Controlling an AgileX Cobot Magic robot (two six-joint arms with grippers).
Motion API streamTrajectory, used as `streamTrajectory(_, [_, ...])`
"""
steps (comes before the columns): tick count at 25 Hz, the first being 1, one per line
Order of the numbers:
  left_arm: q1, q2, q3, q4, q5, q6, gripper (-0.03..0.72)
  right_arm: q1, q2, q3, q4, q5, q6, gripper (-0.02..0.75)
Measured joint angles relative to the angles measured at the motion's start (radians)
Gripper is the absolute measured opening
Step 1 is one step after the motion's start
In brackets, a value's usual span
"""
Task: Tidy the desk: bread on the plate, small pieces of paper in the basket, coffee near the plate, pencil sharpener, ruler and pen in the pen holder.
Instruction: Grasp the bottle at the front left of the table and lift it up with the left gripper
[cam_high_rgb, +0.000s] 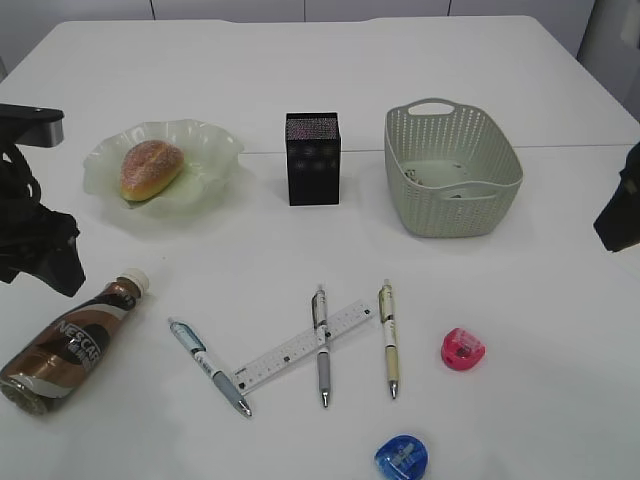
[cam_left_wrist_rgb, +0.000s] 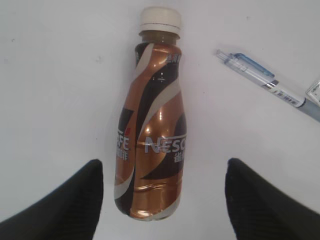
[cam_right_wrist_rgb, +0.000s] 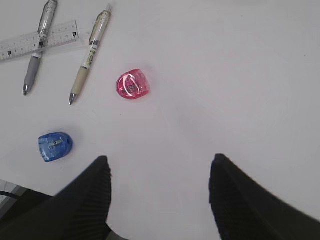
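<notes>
A: Where's the Nescafé coffee bottle (cam_left_wrist_rgb: 152, 125)?

B: Lying on its side on the white table (cam_high_rgb: 520, 330), cap toward the plate (cam_high_rgb: 215, 150), at about eight o'clock from it. The left gripper (cam_left_wrist_rgb: 162, 200) hangs over the bottle's base, jaws spread wide on either side, touching nothing.

A: And the right gripper (cam_right_wrist_rgb: 160, 197)?

B: Also wide apart and empty, above bare table; the pink pencil sharpener (cam_right_wrist_rgb: 133, 84) sits at eleven o'clock from it, the blue pencil sharpener (cam_right_wrist_rgb: 55, 146) at nine.

A: The rest?

B: The bread (cam_high_rgb: 150, 168) is on the plate. The ruler (cam_high_rgb: 303, 346) lies under the grey pen (cam_high_rgb: 322, 345), between the blue pen (cam_high_rgb: 210, 367) and the beige pen (cam_high_rgb: 389, 338). The black pen holder (cam_high_rgb: 313, 158) stands at nine o'clock from the basket (cam_high_rgb: 440, 215).
</notes>
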Motion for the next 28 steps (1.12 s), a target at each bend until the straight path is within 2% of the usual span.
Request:
streamTrajectory(13, [0.0, 0.0, 0.0, -0.005, 0.0, 0.0, 0.55, 0.0, 0.0, 0.0, 0.0, 0.004, 0.0, 0.486])
streamTrajectory(28, [0.0, 0.0, 0.0, -0.074, -0.017, 0.0, 0.55, 0.0, 0.0, 0.0, -0.002, 0.003, -0.001, 0.486])
